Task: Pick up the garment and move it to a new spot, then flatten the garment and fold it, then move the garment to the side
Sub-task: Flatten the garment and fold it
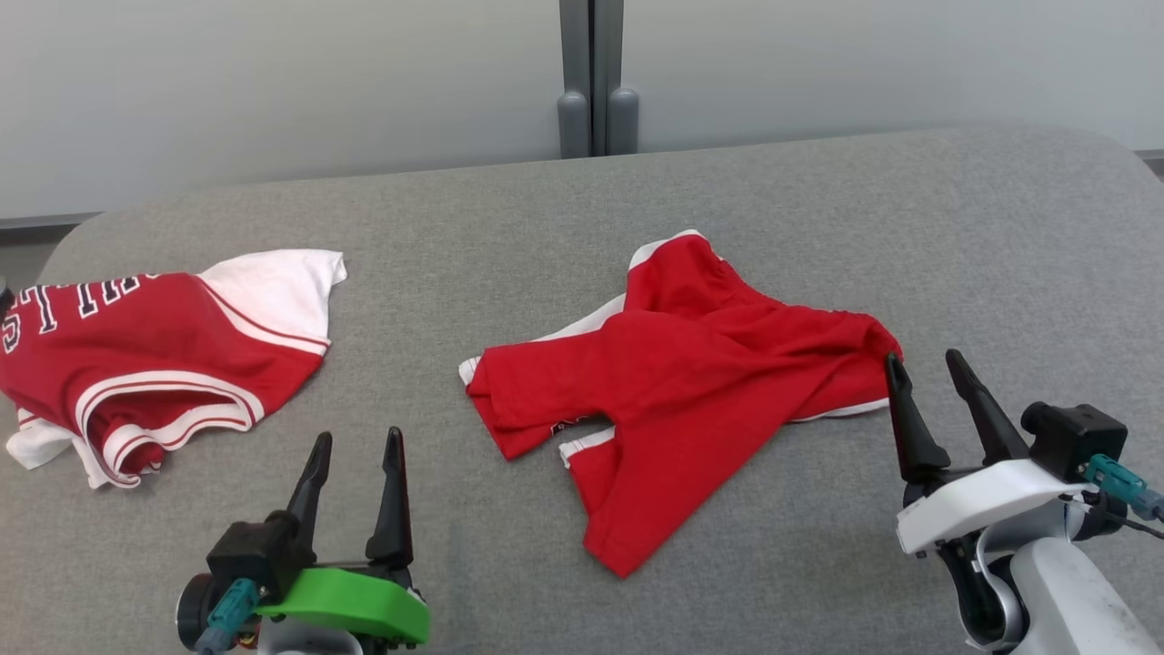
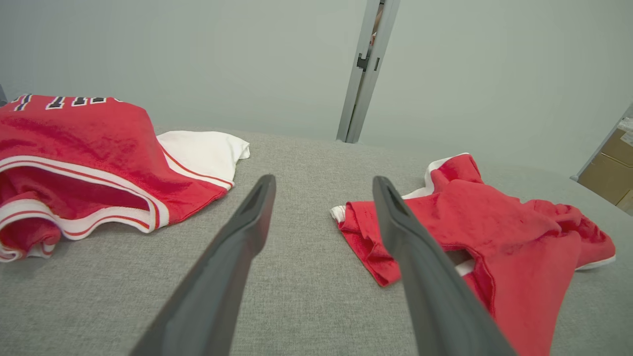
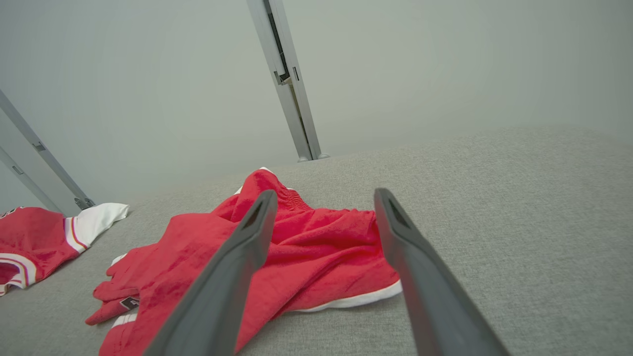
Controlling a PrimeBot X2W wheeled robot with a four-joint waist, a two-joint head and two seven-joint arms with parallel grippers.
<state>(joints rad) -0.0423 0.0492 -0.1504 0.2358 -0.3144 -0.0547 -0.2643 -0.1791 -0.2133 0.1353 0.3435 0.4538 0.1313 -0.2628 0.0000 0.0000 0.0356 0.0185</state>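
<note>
**In the middle of the worktop: red garment crumpled, both grippers empty**

On the grey cloth-covered worktop [image 1: 818, 209], your garment [image 1: 682, 382], a pair of red shorts with white trim, lies in a rumpled heap. It sits about midway between the left and right ends and roughly midway from near edge to far edge. One part tapers toward the near edge, another reaches toward the far edge, and the cloth bunches at the right-hand end. It is neither flat nor folded.

Your left gripper [image 1: 358, 437] hovers by the near edge, left of the garment and apart from it. Its fingers are spread wide with nothing between them. Your right gripper [image 1: 922, 357] is likewise wide open and empty, with its fingertips just beside the garment's right-hand end. Whether they touch the cloth cannot be told.

By the look of it, none of the task's steps is complete. The pick-up, the move to a new spot, the flattening, the fold and the final move aside all appear to lie ahead of you.

A red and white jersey [image 1: 136, 346] with lettering lies at the left end of the worktop, so that side offers little room. Bare cloth runs between jersey and garment, along the whole far edge, and across the right end up to its rounded far corner. The right end looks the roomiest place to set down. Beyond the far edge stand a pale wall [image 1: 273, 91] and a grey upright post [image 1: 596, 82], so keep lifts short of them.
</note>
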